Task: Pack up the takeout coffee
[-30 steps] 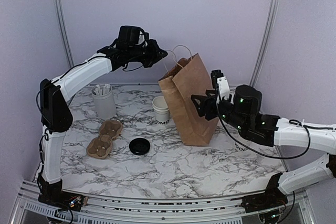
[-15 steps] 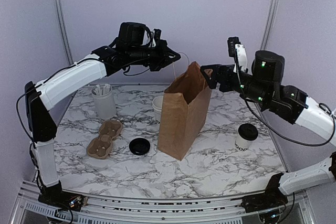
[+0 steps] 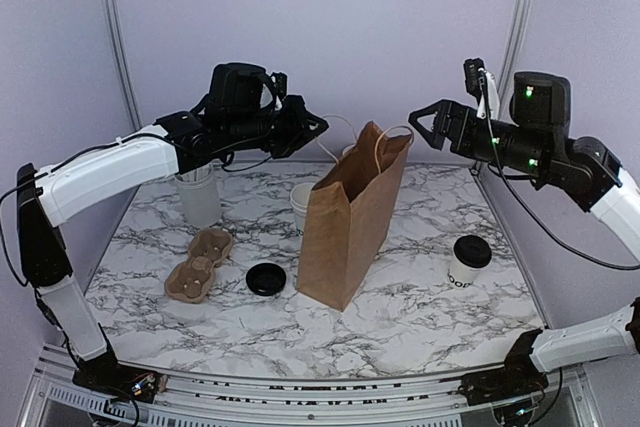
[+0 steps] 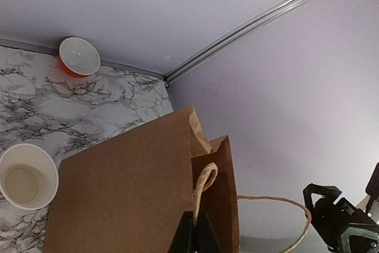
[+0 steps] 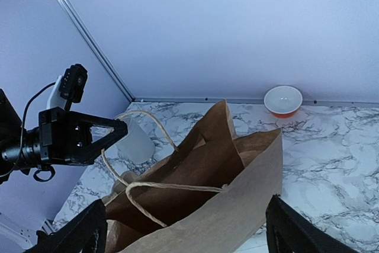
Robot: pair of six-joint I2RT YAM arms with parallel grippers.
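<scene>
Brown paper bag (image 3: 350, 217) stands upright mid-bench, mouth open. Left gripper (image 3: 316, 127) is pinched fully closed on one twine handle (image 4: 205, 183) above the bag's rear rim. Right gripper (image 3: 421, 129) is spread wide, holds nothing, and hovers just beside the bag's top. Second handle (image 5: 172, 186) lies loose across the mouth. Takeout coffee (image 3: 468, 260) sits lidded near the bench's right edge, well apart from the bag; its lettering is cut off and unreadable. Cup stack (image 3: 305, 209) is half hidden behind the bag. Bag's inside bottom cannot be seen.

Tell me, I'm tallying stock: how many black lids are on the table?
2. A loose black lid lies left of the paper bag; another caps the takeout coffee right of it. The bag may hide more.
</scene>
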